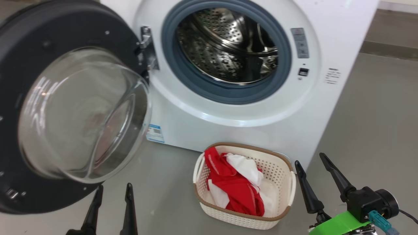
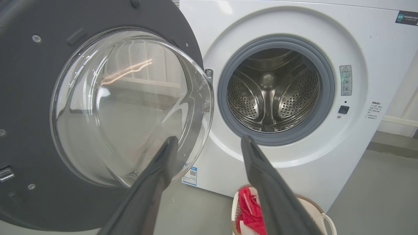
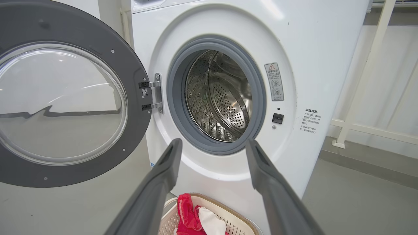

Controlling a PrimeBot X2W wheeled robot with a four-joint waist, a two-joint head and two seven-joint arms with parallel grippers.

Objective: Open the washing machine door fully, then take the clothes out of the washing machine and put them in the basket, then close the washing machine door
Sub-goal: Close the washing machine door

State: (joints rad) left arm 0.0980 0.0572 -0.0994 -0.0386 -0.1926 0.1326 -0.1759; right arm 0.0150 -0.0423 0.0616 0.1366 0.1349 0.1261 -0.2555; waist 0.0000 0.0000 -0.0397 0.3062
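Note:
The white washing machine (image 1: 228, 130) stands ahead with its door (image 1: 49, 107) swung wide to the left, glass bowl bulging toward me. Its steel drum (image 1: 228, 45) looks bare of cloth. Red and white clothes (image 1: 235, 182) lie in the cream basket (image 1: 290, 186) on the floor in front of the machine. My left gripper (image 1: 114, 191) is open just below the door's lower rim, holding nothing. My right gripper (image 1: 310, 158) is open to the right of the basket, also holding nothing. In both wrist views the fingers (image 2: 156, 176) (image 3: 261, 169) frame the machine front and basket.
Grey floor (image 1: 375, 124) spreads to the right of the machine. A white railing (image 3: 369, 81) stands against the wall to the machine's right. The hinge (image 1: 147, 45) joins door and machine at the opening's left.

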